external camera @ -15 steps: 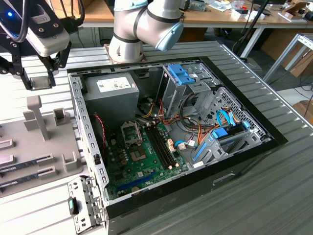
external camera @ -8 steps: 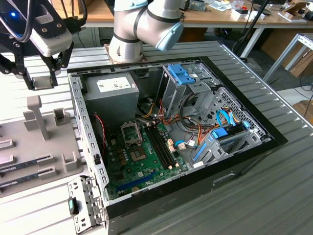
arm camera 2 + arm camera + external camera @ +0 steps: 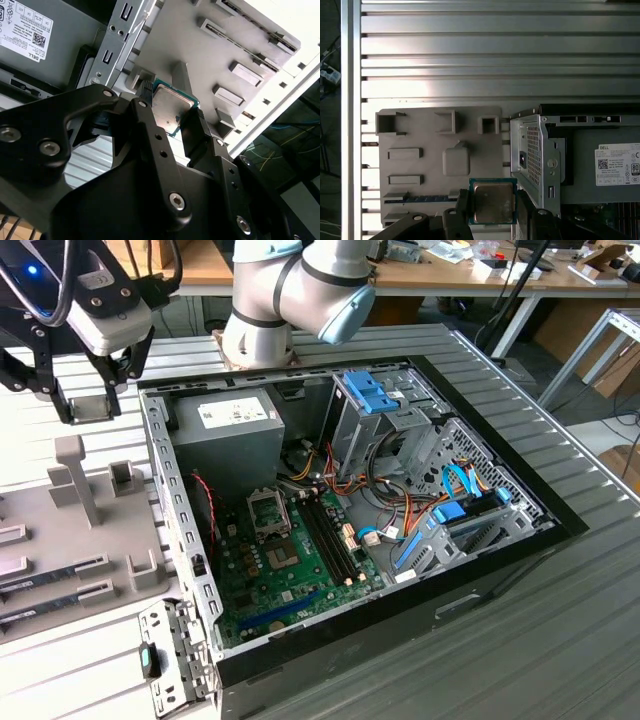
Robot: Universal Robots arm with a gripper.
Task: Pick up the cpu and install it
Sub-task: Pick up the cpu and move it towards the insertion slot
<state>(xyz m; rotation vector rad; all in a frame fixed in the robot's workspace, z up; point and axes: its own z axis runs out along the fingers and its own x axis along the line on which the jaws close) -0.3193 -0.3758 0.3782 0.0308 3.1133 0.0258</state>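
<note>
Small flat square silver-topped, green-rimmed cpu (image 3: pixel 493 201) clamped in black two-fingered tool (image 3: pixel 493 206).
Pinched by opposite edges, likely sparing the contacts underneath; held aloft just outside the open black computer case (image 3: pixel 400 608), beside its power-supply corner.

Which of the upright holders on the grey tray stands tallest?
The broad-topped post, the one furthest to the exterior view's left and closest to the gripper. The U-shaped holders to its right are far shorter.
</note>
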